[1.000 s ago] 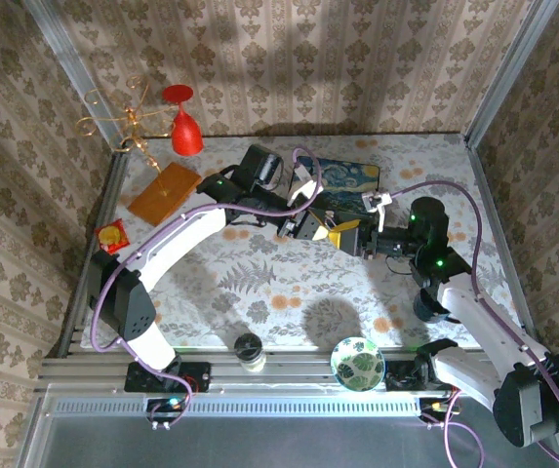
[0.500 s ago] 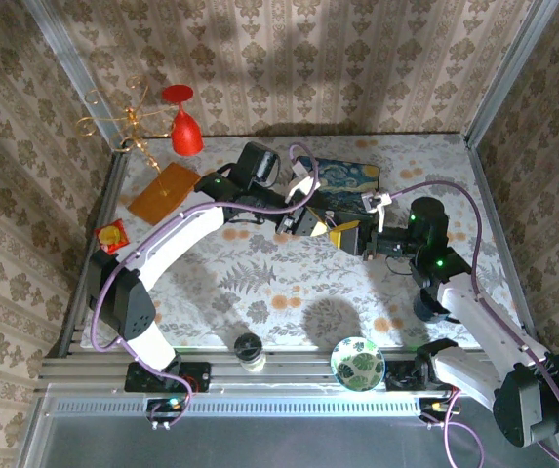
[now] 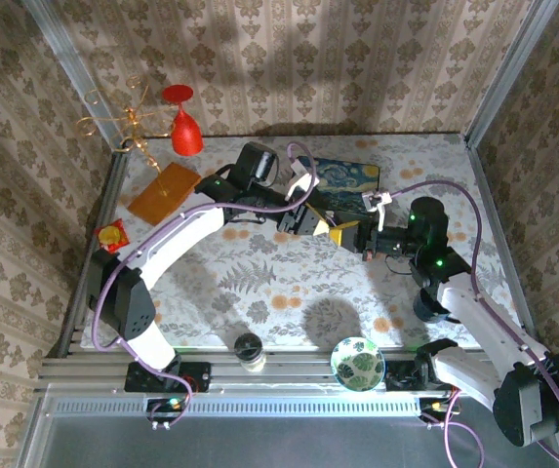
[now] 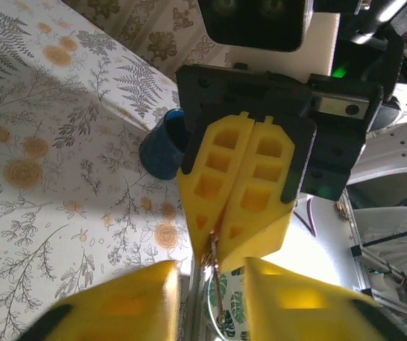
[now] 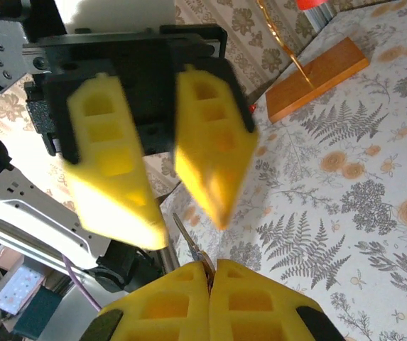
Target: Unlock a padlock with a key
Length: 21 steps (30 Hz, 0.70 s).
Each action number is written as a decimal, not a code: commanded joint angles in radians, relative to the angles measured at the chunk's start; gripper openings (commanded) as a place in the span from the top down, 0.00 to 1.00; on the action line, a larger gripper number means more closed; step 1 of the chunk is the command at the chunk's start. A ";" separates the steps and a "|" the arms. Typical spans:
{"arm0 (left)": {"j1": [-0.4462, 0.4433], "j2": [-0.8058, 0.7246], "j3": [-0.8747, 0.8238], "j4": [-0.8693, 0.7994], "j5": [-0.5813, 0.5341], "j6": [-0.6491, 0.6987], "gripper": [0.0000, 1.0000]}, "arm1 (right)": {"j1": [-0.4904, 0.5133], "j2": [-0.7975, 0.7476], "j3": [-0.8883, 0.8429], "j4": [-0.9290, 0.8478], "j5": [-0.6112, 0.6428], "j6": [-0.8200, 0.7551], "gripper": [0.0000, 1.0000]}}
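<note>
From above, left gripper [image 3: 332, 231] and right gripper [image 3: 353, 237] tip to tip mid-table, just beside the blue box [image 3: 352, 178], open tablecloth [image 3: 259, 283] toward the near rail [image 3: 259, 369]. From the wrists: right fingers [image 5: 182, 305] pinched shut on the key [image 5: 187, 240], left fingers [image 5: 111, 170] spread apart.

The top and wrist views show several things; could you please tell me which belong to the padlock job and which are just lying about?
Job in hand:
key, pinched in the shut right gripper
left gripper, open either side of it

Lying about:
red glass
wire ornament
dark blue box
leafy bowl
small jar
</note>
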 commanded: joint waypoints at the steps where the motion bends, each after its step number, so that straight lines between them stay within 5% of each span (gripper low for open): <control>1: 0.024 -0.032 -0.043 0.147 -0.006 -0.128 0.42 | 0.008 -0.011 -0.004 -0.002 0.063 0.007 1.00; 5: 0.053 -0.076 -0.136 0.317 -0.148 -0.291 0.34 | 0.008 -0.022 -0.024 -0.036 0.199 0.034 1.00; 12: 0.040 -0.124 -0.345 0.508 -0.649 -0.514 0.26 | -0.005 -0.049 -0.102 -0.038 0.418 0.181 1.00; 21: -0.106 0.058 -0.366 0.633 -0.924 -0.613 0.29 | -0.041 -0.166 -0.142 -0.253 0.577 0.300 1.00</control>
